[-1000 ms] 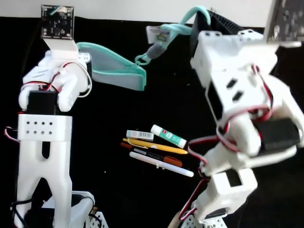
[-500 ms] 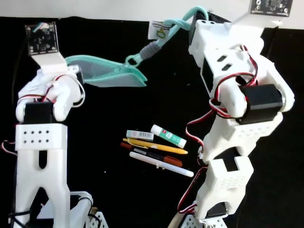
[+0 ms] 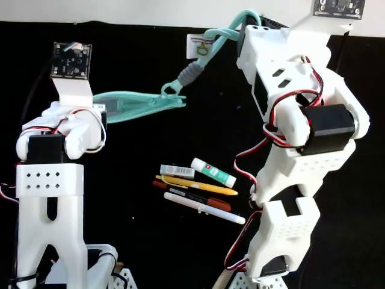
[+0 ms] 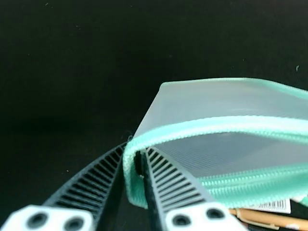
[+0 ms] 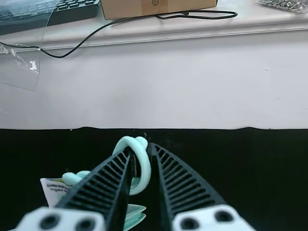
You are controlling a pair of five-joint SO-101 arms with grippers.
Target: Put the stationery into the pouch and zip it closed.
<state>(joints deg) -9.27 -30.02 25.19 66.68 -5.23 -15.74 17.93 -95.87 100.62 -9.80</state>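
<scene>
Up at the far side of the black surface (image 3: 138,144), the left gripper (image 4: 137,151) is pinching one end of the teal translucent pouch (image 3: 129,103). Its fingers are nearly together, with the zipper edge caught between them. The right gripper (image 5: 140,148) is holding the pouch's teal cord (image 5: 124,143), fingers narrow and pressing on the loop. The pouch is hanging stretched between the two arms, and at the gripped end its mouth is looking slightly parted.

Writing: a white tag (image 3: 200,43) is dangling from the cord near the right gripper. It is showing a green mark, but its print is too small to read. The glue stick (image 3: 213,173) is carrying a green label band, and the small white box (image 3: 177,171) is showing dark print, neither readable.

The stationery is lying in a tight bunch on the surface between the two arm bases, well apart from the pouch. The box and glue stick are sitting on the far side, with the yellow pen (image 3: 201,186), dark pen (image 3: 192,197) and white pen (image 3: 204,209) just beside them on the near side. The white pen's tip is ending near the right arm's red cable.

Room: bare black surface is running between the pouch and the bunch. The surface's far edge is meeting a white ledge (image 5: 192,86) just behind the right gripper.
</scene>
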